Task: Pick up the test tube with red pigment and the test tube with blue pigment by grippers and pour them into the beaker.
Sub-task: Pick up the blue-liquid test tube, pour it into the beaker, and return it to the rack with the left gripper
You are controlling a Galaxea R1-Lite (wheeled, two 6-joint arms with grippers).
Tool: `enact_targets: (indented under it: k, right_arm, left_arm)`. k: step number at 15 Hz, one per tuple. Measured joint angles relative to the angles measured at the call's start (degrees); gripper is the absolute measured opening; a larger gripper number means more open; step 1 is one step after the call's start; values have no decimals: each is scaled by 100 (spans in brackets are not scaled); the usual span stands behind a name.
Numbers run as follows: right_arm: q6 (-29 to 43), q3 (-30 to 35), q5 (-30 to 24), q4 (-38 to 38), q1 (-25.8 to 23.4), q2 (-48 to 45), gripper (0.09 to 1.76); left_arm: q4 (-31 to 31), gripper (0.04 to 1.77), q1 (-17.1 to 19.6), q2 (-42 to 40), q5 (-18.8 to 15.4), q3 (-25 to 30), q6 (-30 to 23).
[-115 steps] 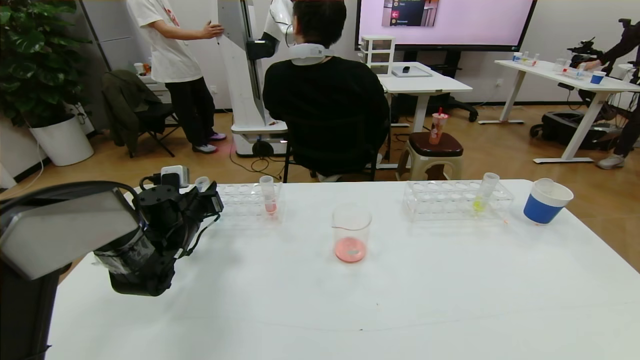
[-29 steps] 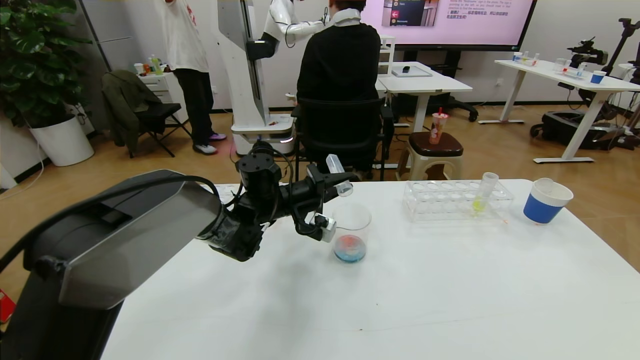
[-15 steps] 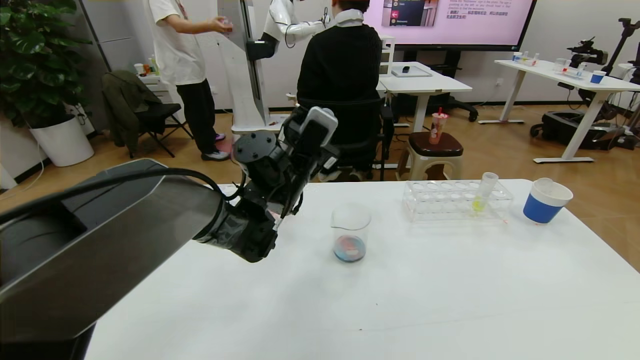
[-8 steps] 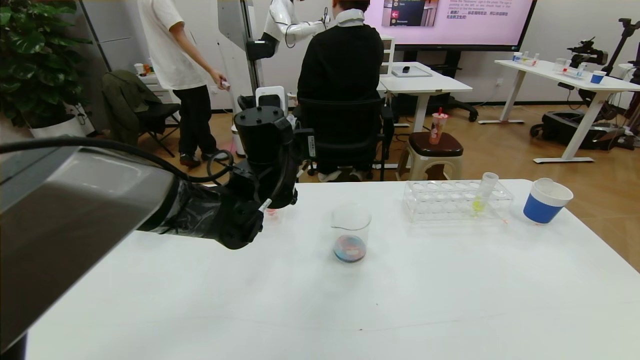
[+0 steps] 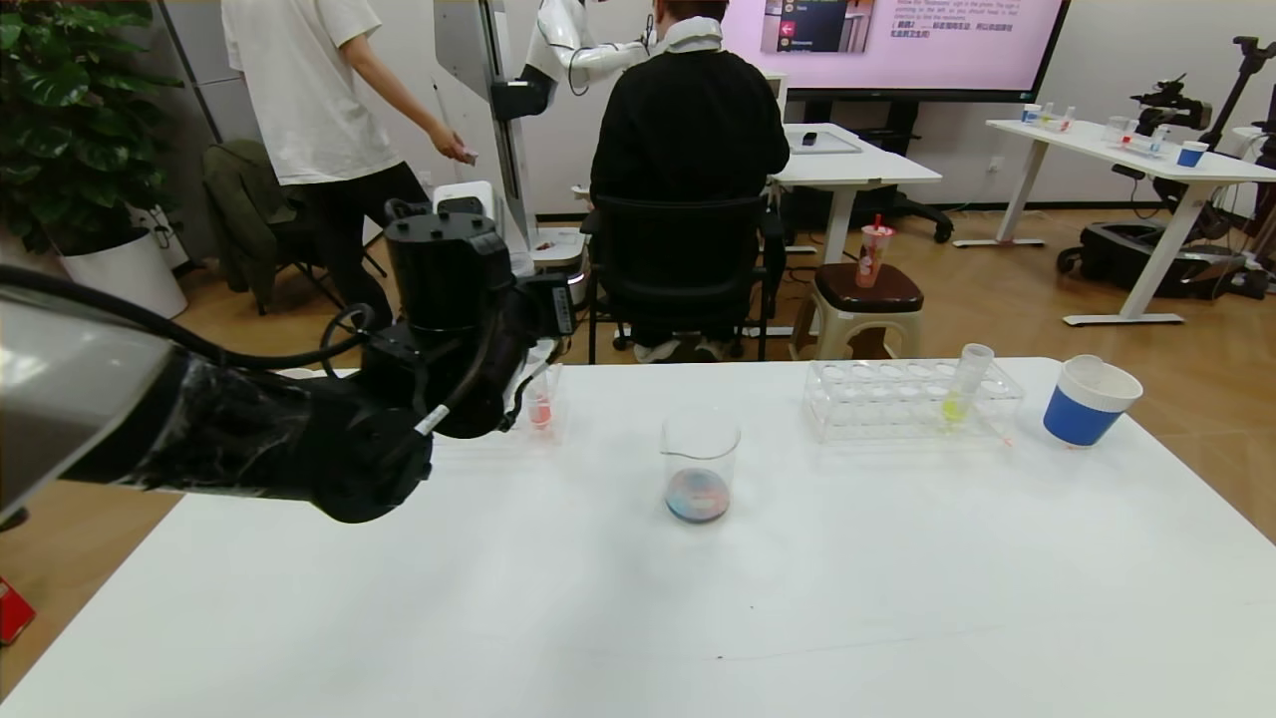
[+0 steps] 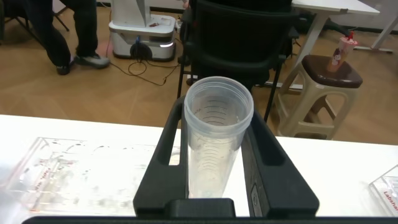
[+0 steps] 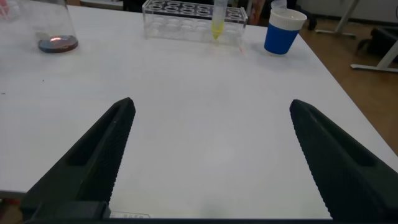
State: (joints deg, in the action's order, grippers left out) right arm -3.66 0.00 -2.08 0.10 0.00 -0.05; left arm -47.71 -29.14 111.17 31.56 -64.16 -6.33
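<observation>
**Left claw clamps an emptied tube over the left rack; beaker holds mixed pigment**

Left gripper: fingers closed snug on both sides of a clear test tube, w/ no colour visible inside, open mouth toward the wrist cam. In head view the claw itself is hidden behind the black wrist. Directly beneath the claw: the left tube rack, clear plastic, on the white table.

Just beside that claw, on its beaker side, a tube w/ pinkish-red liquid stands upright in the same rack. Further out to that side, well apart from the claw, the beaker stands upright mid-table; a shallow pool sits in its bottom, red and blue swirled together.

Right gripper: jaws spread wide, holding nothing, low over the near right part of the table. Ahead of it and well apart: the beaker again at far left, then the right tube rack w/ a yellow-green tube leaning in it, and just beside the rack a blue-and-white paper cup.

Beyond the table edge: a seated person in black, a stool w/ a drink cup.
</observation>
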Motion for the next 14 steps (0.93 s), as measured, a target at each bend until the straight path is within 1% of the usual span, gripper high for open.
enact_targets:
  k: [2, 3, 5, 7, 10, 12, 14]
  right_arm:
    - [0, 0, 0, 0, 0, 0, 174]
    - [0, 0, 0, 0, 0, 0, 174]
    - [2, 0, 0, 0, 0, 0, 174]
    - [0, 0, 0, 0, 0, 0, 174]
    - [2, 0, 0, 0, 0, 0, 174]
    - [0, 0, 0, 0, 0, 0, 174]
    - [0, 0, 0, -2, 0, 0, 174]
  left_arm:
    - [4, 51, 519, -317, -474, 313, 137]
    - [-5, 51, 891, -488, -769, 484, 215]
    - [-16, 51, 1682, -762, -1326, 730, 294]
    - [-30, 51, 2600, -946, -1881, 920, 300]
    - [-55, 51, 3775, -951, -2594, 1063, 295]
    - [-278, 51, 4222, -762, -2784, 1086, 294]
    - [-864, 51, 4459, -422, -2818, 1085, 300]
